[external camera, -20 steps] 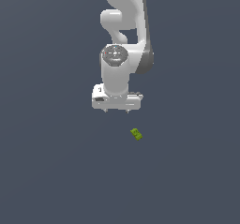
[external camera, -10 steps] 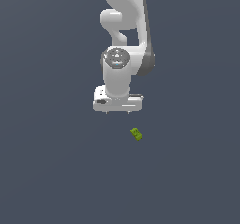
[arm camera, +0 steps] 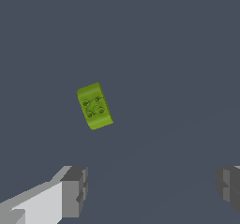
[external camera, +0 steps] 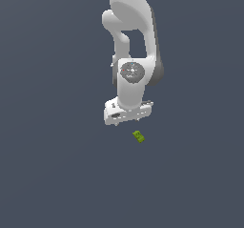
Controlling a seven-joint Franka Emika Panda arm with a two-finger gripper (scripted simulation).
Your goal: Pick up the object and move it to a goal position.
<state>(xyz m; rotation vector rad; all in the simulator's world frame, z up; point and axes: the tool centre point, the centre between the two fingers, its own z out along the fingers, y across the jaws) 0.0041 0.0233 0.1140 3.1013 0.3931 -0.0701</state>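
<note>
Near the object (arm camera: 94,106), small, rigid and probably light, the spread gripper (arm camera: 150,190) should pinch its long flat sides

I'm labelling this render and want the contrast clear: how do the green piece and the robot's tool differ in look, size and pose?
The green piece is lime with darker marks; the tool is white with grey fingers. The piece is far smaller than the tool. The piece lies on the dark floor; the tool hangs above it, open, holding nothing. Both look blocky.
</note>
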